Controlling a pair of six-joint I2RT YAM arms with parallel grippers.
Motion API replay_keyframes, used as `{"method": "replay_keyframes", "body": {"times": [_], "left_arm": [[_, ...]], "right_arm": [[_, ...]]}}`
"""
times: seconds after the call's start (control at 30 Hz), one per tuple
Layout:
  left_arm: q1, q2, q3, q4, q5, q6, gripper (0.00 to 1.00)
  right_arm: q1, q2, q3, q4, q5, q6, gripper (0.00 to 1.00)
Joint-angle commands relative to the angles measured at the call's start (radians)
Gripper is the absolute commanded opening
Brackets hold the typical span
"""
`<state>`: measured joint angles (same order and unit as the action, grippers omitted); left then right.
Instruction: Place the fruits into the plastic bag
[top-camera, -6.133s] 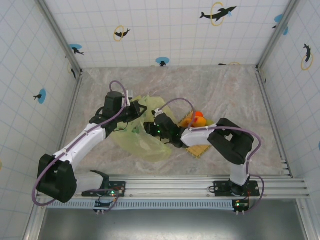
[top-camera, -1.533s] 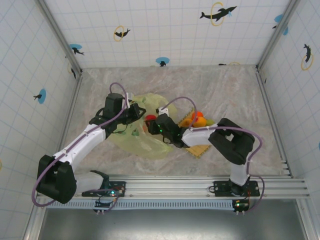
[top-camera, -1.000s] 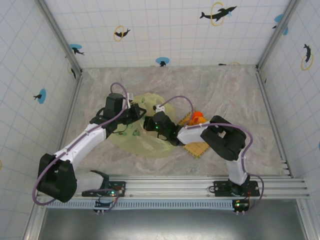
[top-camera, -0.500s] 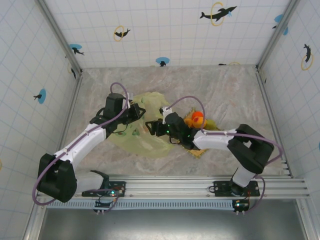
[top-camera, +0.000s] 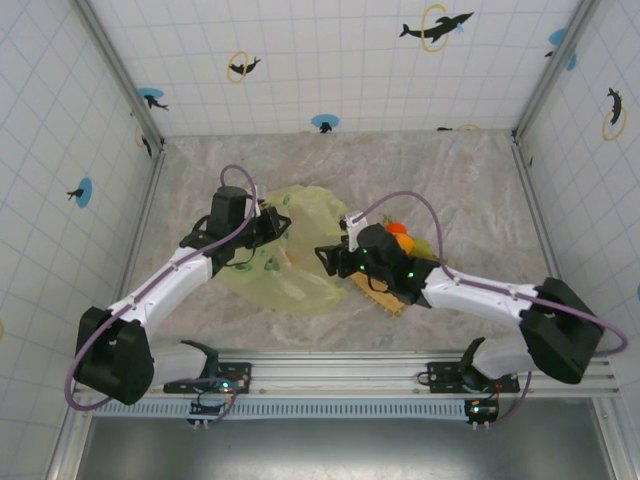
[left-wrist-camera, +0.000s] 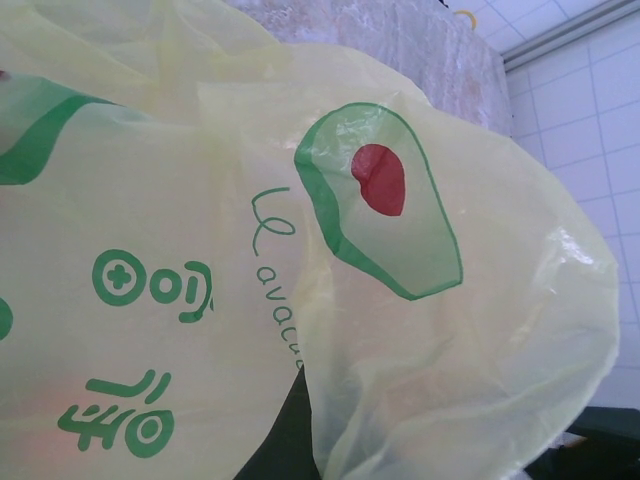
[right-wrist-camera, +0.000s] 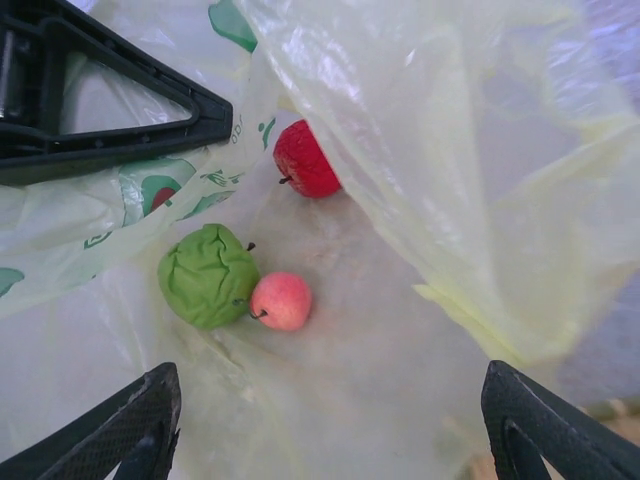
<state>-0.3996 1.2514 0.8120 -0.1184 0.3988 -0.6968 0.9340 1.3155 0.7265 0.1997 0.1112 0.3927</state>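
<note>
The yellow-green plastic bag (top-camera: 278, 262) lies left of centre, its mouth facing right. My left gripper (top-camera: 274, 223) is shut on the bag's upper edge; in the left wrist view the film (left-wrist-camera: 200, 250) covers almost everything but a dark finger (left-wrist-camera: 285, 445). My right gripper (top-camera: 326, 258) is open and holds nothing, just at the bag's mouth. Inside the bag lie a red fruit (right-wrist-camera: 305, 160), a green fruit (right-wrist-camera: 207, 275) and a pink-red fruit (right-wrist-camera: 281, 300). An orange fruit (top-camera: 398, 232) and a yellow-green one (top-camera: 421, 246) sit on the mat behind the right wrist.
The woven straw mat (top-camera: 386, 296) lies under the right forearm, right of the bag. The left gripper's black frame (right-wrist-camera: 100, 110) crosses the upper left of the right wrist view. Tiled walls enclose the marbled table (top-camera: 450, 180) on three sides.
The right gripper has drawn back to the right, out of the bag's mouth, and its elbow has swung out right. The left gripper has kept its hold on the bag.
</note>
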Motion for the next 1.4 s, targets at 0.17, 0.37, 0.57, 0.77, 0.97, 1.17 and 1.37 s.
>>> {"method": "replay_keyframes", "body": {"times": [0.17, 0.37, 0.57, 0.77, 0.97, 1.17, 1.37], "left_arm": [[-0.008, 0.013, -0.015, 0.006, -0.016, 0.023, 0.00], [-0.008, 0.027, 0.002, 0.008, -0.014, 0.024, 0.00], [-0.008, 0.032, 0.006, 0.008, -0.015, 0.023, 0.00], [-0.007, 0.030, 0.015, 0.004, -0.014, 0.018, 0.00], [-0.007, 0.029, 0.014, 0.003, -0.016, 0.015, 0.00], [-0.009, 0.029, 0.013, -0.001, -0.017, 0.012, 0.00], [-0.008, 0.023, 0.008, -0.002, -0.019, 0.013, 0.00]], "right_arm": [[-0.089, -0.239, 0.004, -0.471, 0.245, -0.086, 0.83], [-0.269, -0.205, 0.096, -0.632, 0.048, -0.306, 0.89], [-0.368, -0.082, 0.204, -0.759, 0.003, -0.509, 0.97], [-0.418, 0.030, 0.280, -0.846, -0.036, -0.628, 1.00], [-0.419, 0.123, 0.321, -0.872, 0.000, -0.707, 1.00], [-0.419, 0.217, 0.358, -0.871, 0.017, -0.736, 0.97], [-0.419, 0.266, 0.375, -0.863, -0.001, -0.737, 0.91]]}}
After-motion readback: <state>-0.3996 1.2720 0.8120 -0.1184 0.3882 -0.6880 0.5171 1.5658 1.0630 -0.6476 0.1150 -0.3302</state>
